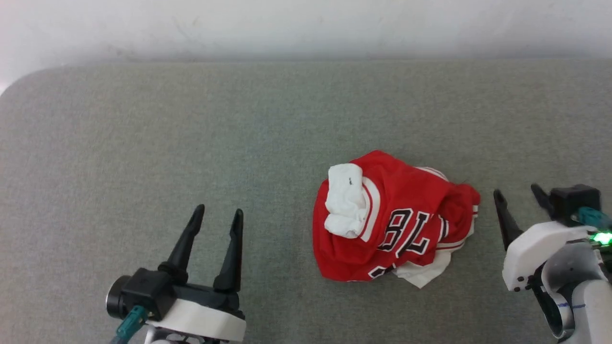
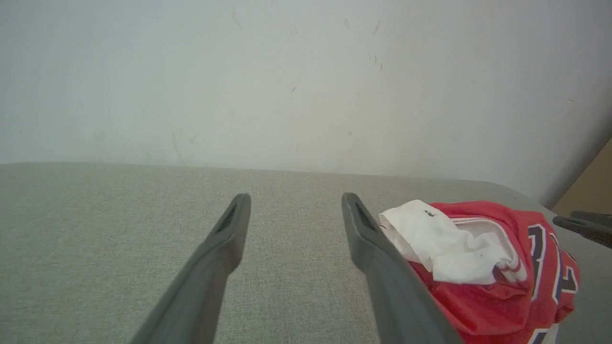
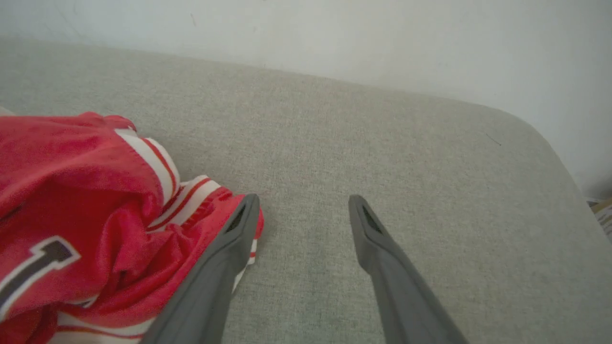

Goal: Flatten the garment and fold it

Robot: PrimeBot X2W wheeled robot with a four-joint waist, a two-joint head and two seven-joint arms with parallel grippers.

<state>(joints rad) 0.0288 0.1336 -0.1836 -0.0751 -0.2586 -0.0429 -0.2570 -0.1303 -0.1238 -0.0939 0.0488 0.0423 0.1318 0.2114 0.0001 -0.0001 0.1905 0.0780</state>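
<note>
Garment (image 1: 392,220), a crumpled red sports jersey with white sleeves, lies right of centre on the grey fabric desk (image 1: 191,134), just beside the released right tool (image 1: 516,190), well apart from the released left tool (image 1: 219,210); bare desk spreads leftward.

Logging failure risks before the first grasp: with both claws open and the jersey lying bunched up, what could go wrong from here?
1. The garment lies in a crumpled heap, so the right claw, open beside its striped trim, may pinch several layers and lift the whole bunch rather than spread it.
2. The white sleeve is bunched on top of the red front; if the left claw pulls there, the cloth may twist instead of flattening.
</note>
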